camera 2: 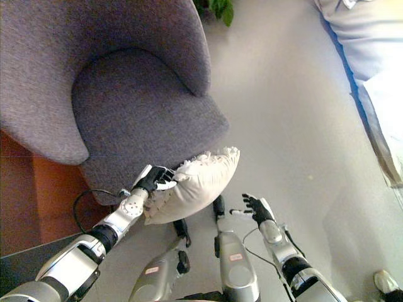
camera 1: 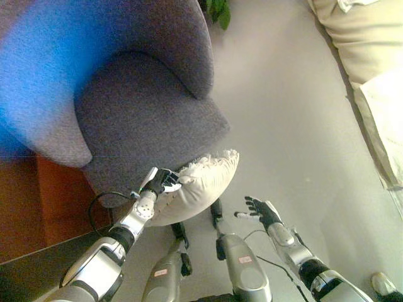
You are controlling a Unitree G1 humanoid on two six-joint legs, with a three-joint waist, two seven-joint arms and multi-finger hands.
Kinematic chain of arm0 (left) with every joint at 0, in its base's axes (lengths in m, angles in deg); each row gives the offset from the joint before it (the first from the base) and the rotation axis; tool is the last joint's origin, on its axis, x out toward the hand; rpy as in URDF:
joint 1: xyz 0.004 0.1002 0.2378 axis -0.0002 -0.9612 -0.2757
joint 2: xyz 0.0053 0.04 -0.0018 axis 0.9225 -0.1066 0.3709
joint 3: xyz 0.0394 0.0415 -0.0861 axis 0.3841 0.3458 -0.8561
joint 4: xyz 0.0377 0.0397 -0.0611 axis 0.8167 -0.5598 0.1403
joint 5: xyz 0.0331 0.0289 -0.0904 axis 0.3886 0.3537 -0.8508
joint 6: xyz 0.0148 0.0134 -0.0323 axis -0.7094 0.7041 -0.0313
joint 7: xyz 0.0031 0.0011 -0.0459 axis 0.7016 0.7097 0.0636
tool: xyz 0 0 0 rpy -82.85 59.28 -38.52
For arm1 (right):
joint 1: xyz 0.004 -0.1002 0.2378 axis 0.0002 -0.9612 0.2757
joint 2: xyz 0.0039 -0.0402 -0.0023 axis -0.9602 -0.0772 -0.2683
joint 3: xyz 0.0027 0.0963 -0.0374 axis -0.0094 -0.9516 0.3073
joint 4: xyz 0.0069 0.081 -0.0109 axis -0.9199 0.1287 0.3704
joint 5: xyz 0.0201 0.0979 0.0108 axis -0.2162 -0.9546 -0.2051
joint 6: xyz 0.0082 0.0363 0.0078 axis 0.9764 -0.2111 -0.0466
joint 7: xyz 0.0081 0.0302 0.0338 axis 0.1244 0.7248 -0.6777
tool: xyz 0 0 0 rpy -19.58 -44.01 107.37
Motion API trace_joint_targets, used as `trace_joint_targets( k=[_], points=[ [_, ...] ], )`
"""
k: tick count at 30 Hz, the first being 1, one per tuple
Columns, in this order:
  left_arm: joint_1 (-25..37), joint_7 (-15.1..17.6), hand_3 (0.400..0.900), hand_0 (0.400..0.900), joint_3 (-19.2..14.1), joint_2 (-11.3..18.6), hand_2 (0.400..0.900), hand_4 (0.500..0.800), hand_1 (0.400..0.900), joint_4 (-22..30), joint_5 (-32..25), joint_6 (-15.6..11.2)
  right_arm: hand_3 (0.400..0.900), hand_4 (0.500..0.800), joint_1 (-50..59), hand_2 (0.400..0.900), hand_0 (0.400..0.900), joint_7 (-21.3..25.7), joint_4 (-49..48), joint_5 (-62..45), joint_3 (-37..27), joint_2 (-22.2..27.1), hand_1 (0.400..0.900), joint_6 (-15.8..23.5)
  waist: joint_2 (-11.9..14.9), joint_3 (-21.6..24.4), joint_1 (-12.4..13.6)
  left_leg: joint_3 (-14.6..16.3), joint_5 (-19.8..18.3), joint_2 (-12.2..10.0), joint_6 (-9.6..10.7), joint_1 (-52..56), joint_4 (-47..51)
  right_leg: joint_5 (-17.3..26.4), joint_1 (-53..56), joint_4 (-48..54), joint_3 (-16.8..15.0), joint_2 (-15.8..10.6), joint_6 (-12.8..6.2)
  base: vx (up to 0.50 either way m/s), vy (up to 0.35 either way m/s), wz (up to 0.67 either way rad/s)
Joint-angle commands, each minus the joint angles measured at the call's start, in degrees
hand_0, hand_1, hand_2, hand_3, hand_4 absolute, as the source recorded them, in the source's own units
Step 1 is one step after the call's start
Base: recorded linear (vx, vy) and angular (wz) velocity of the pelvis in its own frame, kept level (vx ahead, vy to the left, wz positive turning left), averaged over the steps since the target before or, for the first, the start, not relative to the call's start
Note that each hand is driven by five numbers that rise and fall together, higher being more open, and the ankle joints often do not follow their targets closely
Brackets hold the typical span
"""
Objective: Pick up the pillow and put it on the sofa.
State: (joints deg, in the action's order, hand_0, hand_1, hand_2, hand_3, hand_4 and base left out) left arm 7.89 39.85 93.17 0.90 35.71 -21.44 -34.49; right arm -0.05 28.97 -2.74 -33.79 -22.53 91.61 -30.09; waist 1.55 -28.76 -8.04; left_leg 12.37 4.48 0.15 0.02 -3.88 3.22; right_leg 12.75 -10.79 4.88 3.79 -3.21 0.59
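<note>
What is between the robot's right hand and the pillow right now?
Nothing but bare grey floor: the open right hand hangs apart from the pillow, which the left hand grips. Both eye views show it.

Silver-grey arms; dark hands, left hand, right hand; black-tipped fingers

Soft daylight fills the room evenly. The pale floor looks bright. The armchair casts only faint shadow.

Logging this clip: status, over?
Left hand clutching pillow at armchair front. Right hand open, empty. Sofa far right, floor between.
</note>
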Motion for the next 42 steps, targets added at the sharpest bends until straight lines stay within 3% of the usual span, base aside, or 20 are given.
trace_joint_targets(
  k=[1,9,15,21,30,36,42],
  points=[
    [1.52,-0.31,0.4,0.4,-3.32,0.42,0.4,0.5,0.4,6.31,1.14,-3.13,0.9,0.8,-3.2,0.9,0.9,-1.84,1.35,1.52,-1.81,1.18,0.9,1.98,-1.16,6.69,2.01,-4.59,-4.51,-2.35,3.2,-2.89,-6.45,-8.89,0.61,-7.16,-0.51,-4.05,-7.23,0.13,0.018,0.14],
    [-1.81,-2.94,0.4,0.4,-2.6,2.07,0.4,0.5,0.4,11.66,1.79,-0.92,0.9,0.8,-6.92,0.9,0.9,-3.87,5.5,2.71,-3.91,0.85,0.9,2.26,-2.15,11.96,3.23,-5.26,-5.19,-1.84,2.74,1.67,-4.61,-9.94,5.84,-5.82,0.89,-4.03,-7.28,0.1,0.02,0.12],
    [-3.16,-5.09,0.4,0.4,-2.84,4.03,0.4,0.5,0.4,15.56,0.97,1.4,0.9,0.8,-8.61,0.9,0.9,-5.74,7.97,4.47,-4.47,0.23,0.9,0.01,-2.66,15.47,4.01,-5.93,-5.5,-1.77,2.54,3.97,-3.6,-10.82,8.64,-5.22,1.63,-3.92,-7.26,0.09,0.014,0.07],
    [-2.19,-8.24,0.4,0.4,-3.81,7.88,0.4,0.5,0.4,22.24,-2.59,4.31,0.9,0.8,-10.14,0.9,0.9,-7.7,10.32,5.57,-4.55,0.29,0.9,-1.73,-3.25,18.04,4.51,-6.19,-5.94,-1.65,2.4,5.59,-3.62,-11.48,10.69,-4.98,2.17,-3.96,-7.03,0.08,0.029,0.06],
    [3.67,-12.66,0.4,0.4,-7.21,15.63,0.4,0.5,0.4,36.95,-8.05,12.76,0.9,0.8,-11.26,0.9,0.9,-8.84,12.44,6.51,-5.51,0.26,0.9,-2.01,-3.9,21.43,5.34,-7.27,-6.43,-1.47,2.17,7.51,-3.16,-12.59,13.11,-5.04,2.85,-4.03,-6.84,0.07,0.006,0.07],
    [8.53,-14.21,0.4,0.4,-7.73,19.22,0.4,0.5,0.4,37.68,-11.31,15.81,0.9,0.8,-11.16,0.9,0.9,-10.13,13.13,6.7,-5.31,0.34,0.9,-3.26,-4.07,23.13,5.26,-7.72,-6.34,-1.29,2.06,8.66,-2.46,-12.83,14.28,-4.77,2.74,-3.66,-6.82,0.05,-0.006,0.01],
    [15.59,-12.39,0.4,0.4,-9.83,23.64,0.4,0.5,0.4,36.4,-23.68,18.62,0.9,0.8,-11.65,0.9,0.9,-11.01,14.03,6.96,-5.24,0.43,0.9,-3.94,-4.36,24.63,5.12,-7.75,-6.29,-1.26,2.11,9.0,-2.65,-12.99,14.81,-4.92,2.76,-3.59,-6.87,0.06,-0.002,0.01]
  ],
)
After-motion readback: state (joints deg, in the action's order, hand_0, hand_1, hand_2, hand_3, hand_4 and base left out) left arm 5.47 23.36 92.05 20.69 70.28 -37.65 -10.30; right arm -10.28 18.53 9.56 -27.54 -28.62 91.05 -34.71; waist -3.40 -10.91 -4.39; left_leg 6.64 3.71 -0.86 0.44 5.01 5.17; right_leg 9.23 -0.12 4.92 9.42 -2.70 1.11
